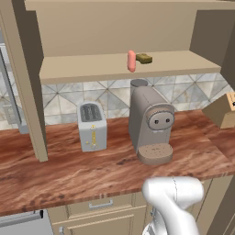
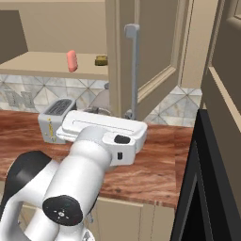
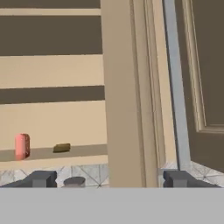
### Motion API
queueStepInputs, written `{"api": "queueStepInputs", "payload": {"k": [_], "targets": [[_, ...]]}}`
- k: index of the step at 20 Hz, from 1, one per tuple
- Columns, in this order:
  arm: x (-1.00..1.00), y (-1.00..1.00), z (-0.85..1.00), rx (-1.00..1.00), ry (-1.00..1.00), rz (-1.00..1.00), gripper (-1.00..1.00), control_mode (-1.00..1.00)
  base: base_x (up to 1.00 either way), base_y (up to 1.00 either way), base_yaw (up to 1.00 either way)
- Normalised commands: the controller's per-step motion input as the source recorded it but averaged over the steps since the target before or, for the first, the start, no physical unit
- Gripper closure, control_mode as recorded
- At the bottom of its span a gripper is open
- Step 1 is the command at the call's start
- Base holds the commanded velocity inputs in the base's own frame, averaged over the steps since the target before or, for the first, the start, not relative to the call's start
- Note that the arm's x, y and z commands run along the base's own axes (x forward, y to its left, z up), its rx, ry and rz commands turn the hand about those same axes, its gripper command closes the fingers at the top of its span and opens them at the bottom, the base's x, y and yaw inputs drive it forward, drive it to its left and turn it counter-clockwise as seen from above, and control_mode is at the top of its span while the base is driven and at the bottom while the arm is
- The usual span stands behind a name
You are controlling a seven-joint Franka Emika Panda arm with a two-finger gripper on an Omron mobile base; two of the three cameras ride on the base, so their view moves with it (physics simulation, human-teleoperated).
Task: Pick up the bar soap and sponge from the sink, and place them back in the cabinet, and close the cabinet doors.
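Soap (image 1: 131, 61) and sponge (image 1: 144, 58) sit shelved beside the door (image 3: 124, 92), so the released fingers (image 3: 41, 178), straddling its edge, should push it squarely shut.

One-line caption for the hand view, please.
Open gripper faces the edge of an open cabinet door; bar soap and sponge sit on the shelf.

A white toaster (image 1: 92, 126) stands beside a grey coffee machine (image 1: 150, 126) on the reddish wood counter (image 1: 69, 170).
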Motion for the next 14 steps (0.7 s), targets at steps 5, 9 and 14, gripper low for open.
{"api": "queueStepInputs", "payload": {"k": [5,9,14], "targets": [[0.15,0.3,-0.1,0.0,0.0,0.14,-1.0,-1.0,0.0,0.0,0.0],[0.06,0.44,-0.03,0.0,0.0,0.11,-1.0,-1.0,0.0,0.0,0.0],[0.12,0.4,0.0,0.0,0.0,0.09,-1.0,-1.0,0.0,0.0,0.0]]}}
